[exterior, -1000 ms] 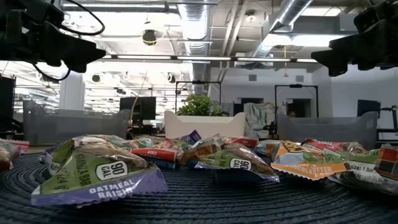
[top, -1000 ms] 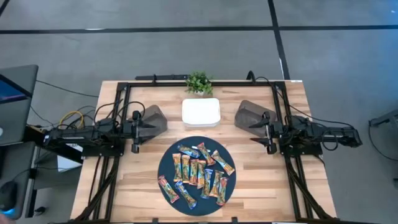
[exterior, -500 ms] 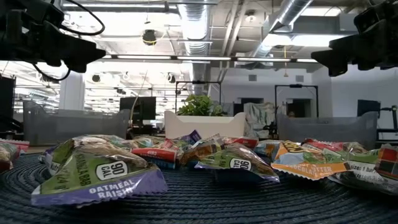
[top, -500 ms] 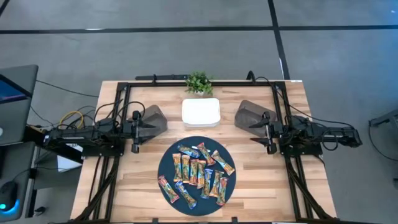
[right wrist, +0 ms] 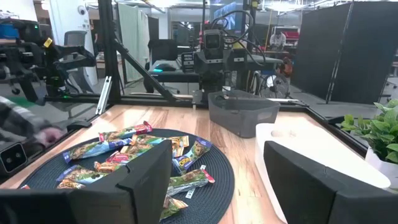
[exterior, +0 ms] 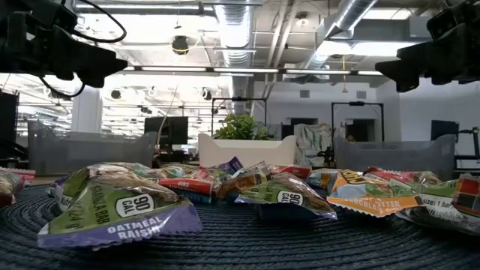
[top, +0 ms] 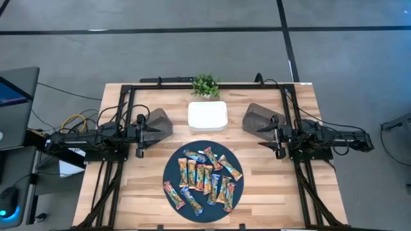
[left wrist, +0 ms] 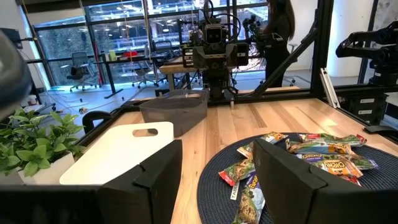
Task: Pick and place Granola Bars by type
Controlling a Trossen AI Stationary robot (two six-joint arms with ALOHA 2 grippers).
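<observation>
Nearest the table's front edge lay the round dark woven mat (top: 172, 168), and on it the Granola Bars (top: 204, 178), a loose heap of small flat bars in shiny orange, blue, green and red wrappers. They overlapped at all angles, so none looked sorted yet; I judged the mat served as the starting pile. From table height only the closest labels could be read, and the bars behind them were hidden by those in front.

Beyond the mat, on either side, the two arms hung level above the wood. The left gripper (left wrist: 214, 168) had its dark fingers parted with nothing between them, and the right gripper (right wrist: 214, 171) stood spread wide, equally bare. Both pointed inward toward the mat, presumably so either could reach the heap.

Farther back sat a white open-topped bin between two grey plastic bins (top: 158, 121), likely meant for the separate types. Behind these stood a small green potted plant (top: 205, 85). What the bins held I could not tell.
</observation>
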